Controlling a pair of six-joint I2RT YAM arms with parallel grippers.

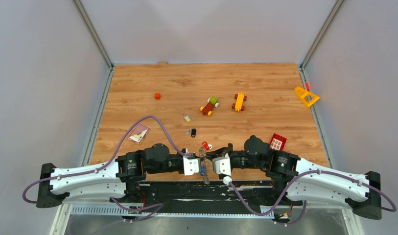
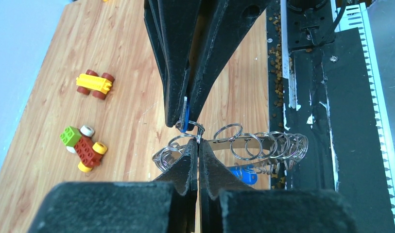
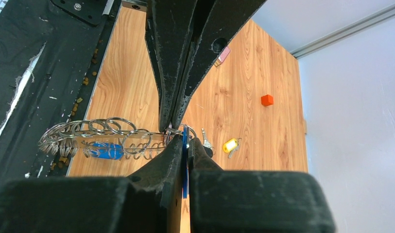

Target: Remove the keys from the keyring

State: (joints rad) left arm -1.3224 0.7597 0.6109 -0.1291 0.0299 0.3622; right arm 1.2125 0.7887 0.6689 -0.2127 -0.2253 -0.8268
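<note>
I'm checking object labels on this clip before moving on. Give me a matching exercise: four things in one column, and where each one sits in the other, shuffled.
Things:
1. keyring
2. blue key
3. yellow triangle
4. orange cube

Places:
A. pinched in the right gripper
B. loose on the wood, far left part
C. pinched in the left gripper
D. at the right edge of the table, far side

Pairs: 1-C, 2-A, 3-D, 4-B
</note>
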